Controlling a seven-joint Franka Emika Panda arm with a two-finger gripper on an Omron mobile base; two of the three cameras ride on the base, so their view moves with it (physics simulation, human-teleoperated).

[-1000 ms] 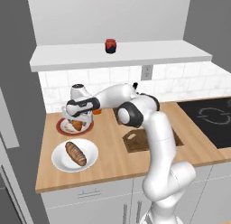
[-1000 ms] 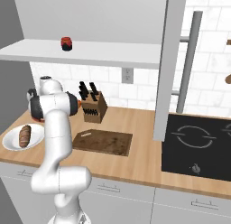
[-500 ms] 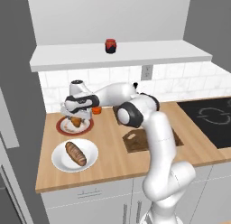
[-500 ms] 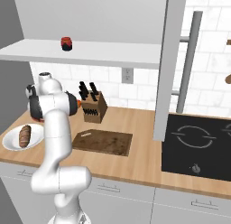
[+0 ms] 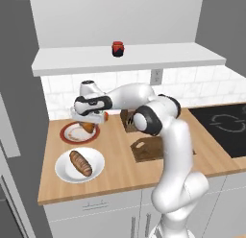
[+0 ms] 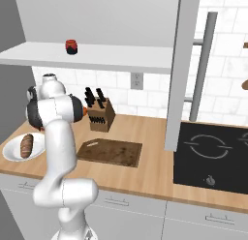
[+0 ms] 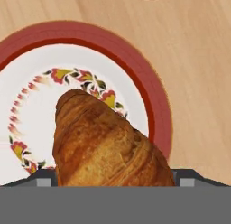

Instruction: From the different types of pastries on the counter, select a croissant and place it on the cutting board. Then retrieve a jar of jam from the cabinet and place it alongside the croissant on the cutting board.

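1. Left base view: my arm reaches left across the desk (image 5: 120, 170), and my tool (image 5: 88, 122) hangs over a red-rimmed plate (image 5: 72, 134) at the back left. The croissant (image 5: 87, 127) shows as a small golden-orange lump under the hand, part hidden by it; from here I cannot tell whether it touches the plate. One white plate (image 5: 67, 171) in front carries one brown scored loaf (image 5: 80, 163). My forearm covers much of the cutting board (image 5: 149, 150) and of a knife block (image 5: 128, 122) behind it. One jar of jam (image 5: 117, 48) stands on the shelf ledge of the cabinet (image 5: 129, 58). That makes two plates and two pastries.

2. Right base view: my own upper arm blocks the tool and the red-rimmed plate. A sliver of orange beside the arm is too small to name. The cutting board (image 6: 110, 152) lies bare and fully seen, handle hole to the left. The knife block (image 6: 100, 115) stands behind it. The loaf (image 6: 26, 145) is fully seen, and its white plate (image 6: 12, 152) is cut off by my arm only at the right edge. The jar of jam (image 6: 71, 46) is on the ledge.

3. Hand view: the croissant (image 7: 106, 146) sits between my two fingertips (image 7: 43, 178), which close against its sides, so I am grasping it. Its lower end is cut off. Beneath is the plate (image 7: 153, 110) with a flowered ring. A dark rounded thing at the top edge is cut off and unclear.
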